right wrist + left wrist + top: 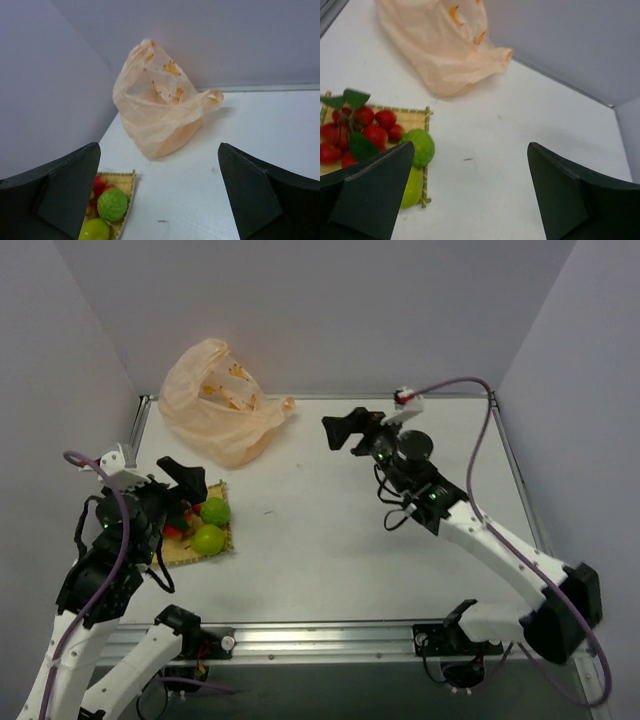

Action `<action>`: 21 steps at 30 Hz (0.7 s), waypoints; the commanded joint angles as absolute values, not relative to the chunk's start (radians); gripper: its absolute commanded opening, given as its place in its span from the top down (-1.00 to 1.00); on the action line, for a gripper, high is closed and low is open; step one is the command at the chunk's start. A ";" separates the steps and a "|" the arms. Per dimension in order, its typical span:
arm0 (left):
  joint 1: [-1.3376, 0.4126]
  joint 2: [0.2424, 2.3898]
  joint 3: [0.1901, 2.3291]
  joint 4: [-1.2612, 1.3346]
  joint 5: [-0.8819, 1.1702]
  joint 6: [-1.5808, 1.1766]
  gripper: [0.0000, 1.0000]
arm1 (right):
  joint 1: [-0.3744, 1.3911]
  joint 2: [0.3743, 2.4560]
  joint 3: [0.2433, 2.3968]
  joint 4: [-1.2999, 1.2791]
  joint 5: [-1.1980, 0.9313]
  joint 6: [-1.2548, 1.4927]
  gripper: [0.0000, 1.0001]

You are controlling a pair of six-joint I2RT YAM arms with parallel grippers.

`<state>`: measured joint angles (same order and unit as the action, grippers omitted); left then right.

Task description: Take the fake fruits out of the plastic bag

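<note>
Already the small glossy plastic fruits [395,135] lie outside the bag, heaped on a square yellow woven mat [414,118] at the near left of the white table [350,540]. Two round lime-green ones touch each other, with a red cluster bearing green leaves beside them. They look hard, smooth and light, so an off-centre pinch would likely slip. A green one is best taken across its widest part.

The thin crinkly pale-orange plastic bag [220,400] slumps in the far-left corner, soft and limp, and its handle loop is the place to hold. No view settles whether anything is inside.

The left gripper [470,149] hovers over the mat's edge, jaws wide apart and empty. The right gripper [348,430] hangs mid-table, equally wide and empty.

The left wrist view shows the red cluster plainly, where the arm partly hides it from overhead. The right wrist view faces the bag's open top.
</note>
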<state>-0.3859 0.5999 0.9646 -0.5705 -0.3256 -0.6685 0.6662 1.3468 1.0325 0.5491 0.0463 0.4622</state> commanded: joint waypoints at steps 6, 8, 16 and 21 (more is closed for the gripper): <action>-0.388 0.589 1.187 -0.488 -0.100 -0.358 -0.88 | 0.649 0.876 0.914 0.322 0.397 0.404 -1.00; -0.387 0.539 1.160 -0.476 -0.138 -0.324 -0.88 | 0.647 0.815 0.901 0.240 0.436 0.382 -1.00; -0.387 0.456 1.022 -0.518 -0.242 -0.365 -0.89 | 0.646 0.787 0.792 0.218 0.474 0.397 -1.00; -0.387 0.462 1.000 -0.560 -0.284 -0.373 -0.88 | 0.646 0.845 0.830 0.218 0.459 0.387 -1.00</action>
<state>-0.3862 0.4503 0.9810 -0.5446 -0.2436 -0.3782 0.6533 0.8448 0.7925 0.1986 0.4381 0.3977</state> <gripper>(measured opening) 0.942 0.996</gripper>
